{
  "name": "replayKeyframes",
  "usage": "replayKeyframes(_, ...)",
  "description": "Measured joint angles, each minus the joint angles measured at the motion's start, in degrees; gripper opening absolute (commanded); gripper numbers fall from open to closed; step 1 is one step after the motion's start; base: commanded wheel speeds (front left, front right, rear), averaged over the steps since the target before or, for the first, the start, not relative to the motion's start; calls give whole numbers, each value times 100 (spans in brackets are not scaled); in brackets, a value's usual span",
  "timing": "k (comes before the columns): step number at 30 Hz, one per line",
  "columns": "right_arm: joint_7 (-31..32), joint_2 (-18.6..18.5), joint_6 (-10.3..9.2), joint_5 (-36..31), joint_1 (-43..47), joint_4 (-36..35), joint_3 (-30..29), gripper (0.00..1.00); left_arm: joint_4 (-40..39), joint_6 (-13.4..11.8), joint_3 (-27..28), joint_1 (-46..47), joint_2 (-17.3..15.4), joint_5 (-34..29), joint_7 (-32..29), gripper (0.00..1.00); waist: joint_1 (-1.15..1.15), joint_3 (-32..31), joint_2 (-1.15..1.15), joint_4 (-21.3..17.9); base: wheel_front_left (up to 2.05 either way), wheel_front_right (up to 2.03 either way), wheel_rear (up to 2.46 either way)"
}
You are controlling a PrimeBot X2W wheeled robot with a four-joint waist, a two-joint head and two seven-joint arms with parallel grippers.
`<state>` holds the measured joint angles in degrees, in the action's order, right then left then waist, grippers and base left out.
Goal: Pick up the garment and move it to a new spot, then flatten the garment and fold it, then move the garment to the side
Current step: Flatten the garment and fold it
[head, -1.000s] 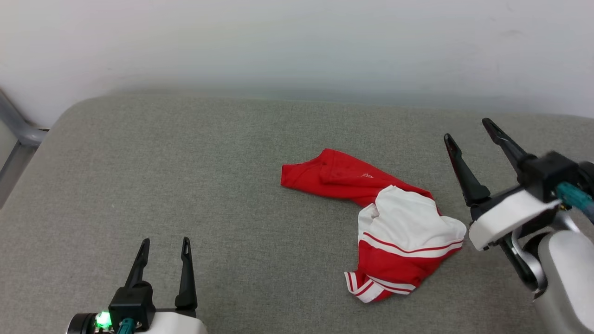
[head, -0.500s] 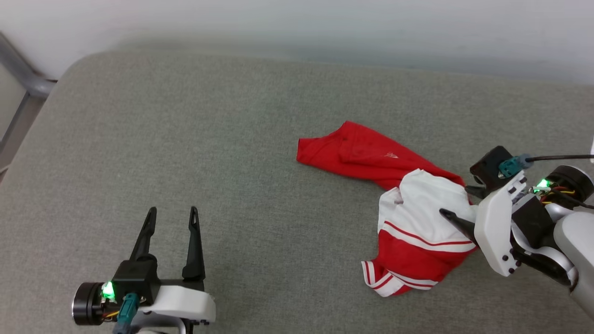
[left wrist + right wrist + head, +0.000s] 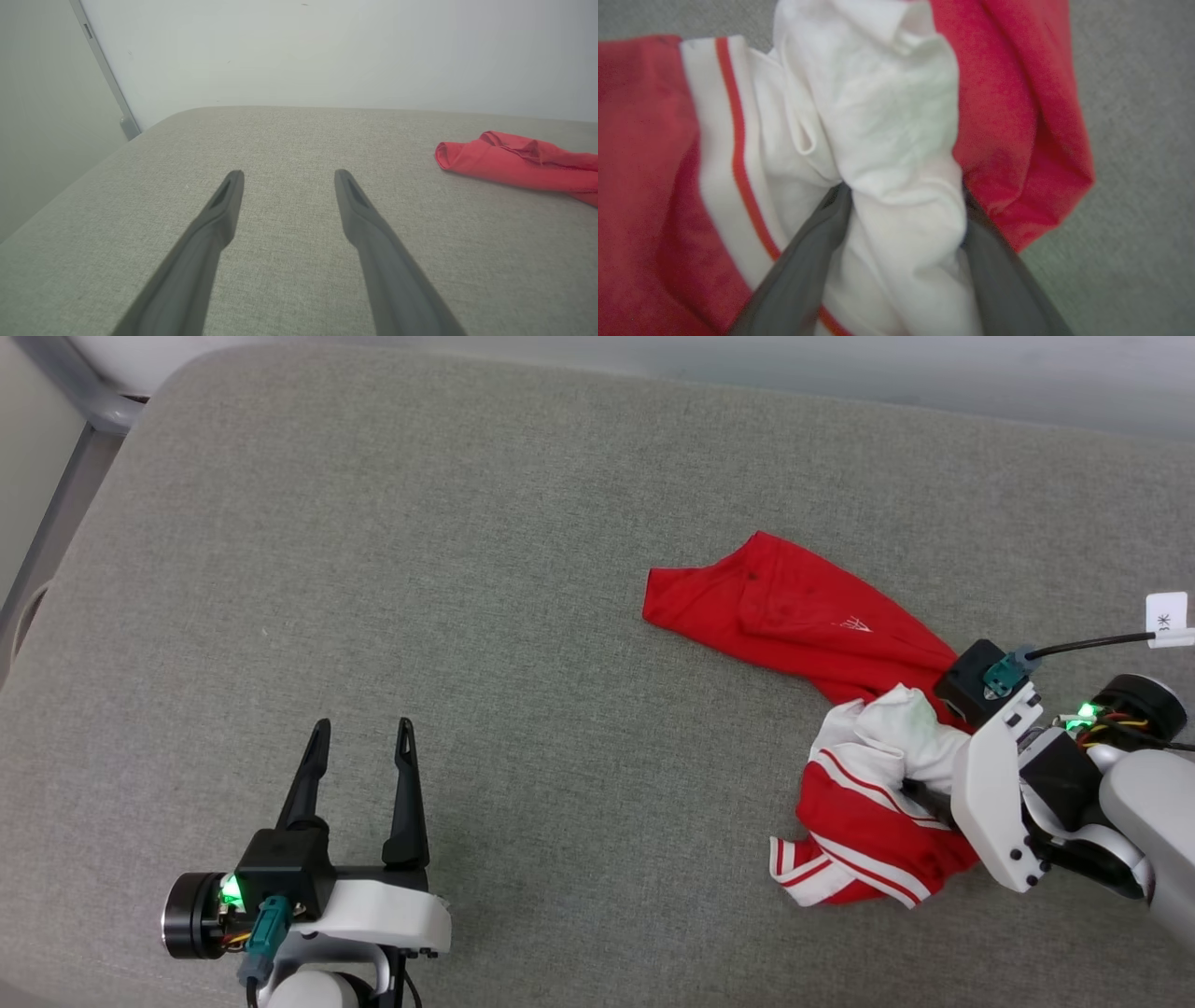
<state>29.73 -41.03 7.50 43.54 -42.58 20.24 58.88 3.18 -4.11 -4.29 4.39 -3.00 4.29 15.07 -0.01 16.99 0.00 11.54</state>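
Note:
The garment (image 3: 803, 616) lies crumpled on the grey cushion, right of centre: a red body with a white sleeve and red-and-white striped trim. My right gripper (image 3: 910, 775) is pushed down into it. Its fingers stand wide apart in the right wrist view, open, with a bunched ridge of the garment's (image 3: 896, 116) white sleeve between them; the fingertips (image 3: 836, 205) are buried in the fabric. My left gripper (image 3: 362, 733) hovers open at the lower left, nothing between its fingers (image 3: 224, 205), well clear of the garment (image 3: 514, 161).
The grey padded surface (image 3: 467, 569) stretches wide to the left and centre. A grey metal frame bar (image 3: 65, 364) runs along its upper left corner. A white wall (image 3: 327, 46) stands behind. A white tag (image 3: 1167, 616) hangs on the right arm's cable.
The head camera has tilted down. My right gripper has swung down from above the cushion into the white sleeve, bunching it between its fingers. The left gripper has kept its place.

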Motion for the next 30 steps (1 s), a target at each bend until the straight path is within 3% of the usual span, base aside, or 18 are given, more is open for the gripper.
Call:
replayKeyframes(1,-85,13,0,65,-47,29,53,0,5,-12,8,1,-1,0,0,100,0,1,0,1,0,0,0)
replayKeyframes(8,-816,242,1,423,-322,79,274,0,90,-5,49,12,4,-18,0,100,1,-209,0,-63,0,0,0)
replayKeyframes(17,-1763,837,1,711,-1154,160,-76,0,107,16,75,-38,8,-60,0,100,1,-504,0,20,0,0,0)
replayKeyframes(30,-3384,1741,1,-113,-2110,1756,-792,0,82,41,165,-94,8,-77,0,100,1,-542,0,214,0,0,0)
